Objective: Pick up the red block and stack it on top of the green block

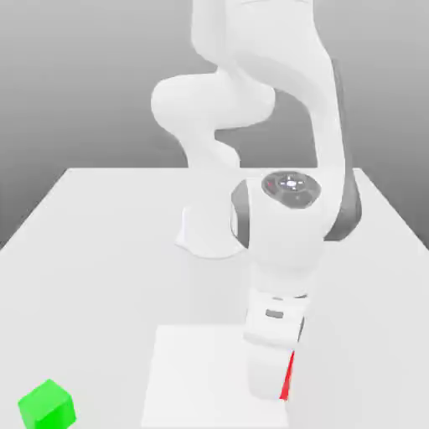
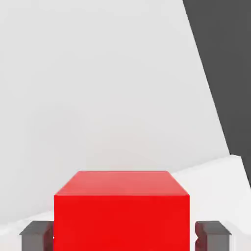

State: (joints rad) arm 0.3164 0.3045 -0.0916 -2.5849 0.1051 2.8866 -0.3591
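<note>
The red block (image 2: 121, 211) sits between my gripper's (image 2: 125, 236) two grey finger pads (image 2: 37, 235), which stand against its opposite sides. In the exterior view my gripper (image 1: 272, 379) reaches straight down to the table near the front, and only a thin sliver of the red block (image 1: 287, 379) shows past the hand. The green block (image 1: 46, 405) rests on the table at the front corner on the exterior view's left, well apart from the gripper.
A thin white square slab (image 1: 193, 377) lies on the white table (image 1: 100, 251) under the gripper. The arm's base (image 1: 208, 236) stands behind it. The table ends at a dark edge (image 2: 220, 73) in the hand view.
</note>
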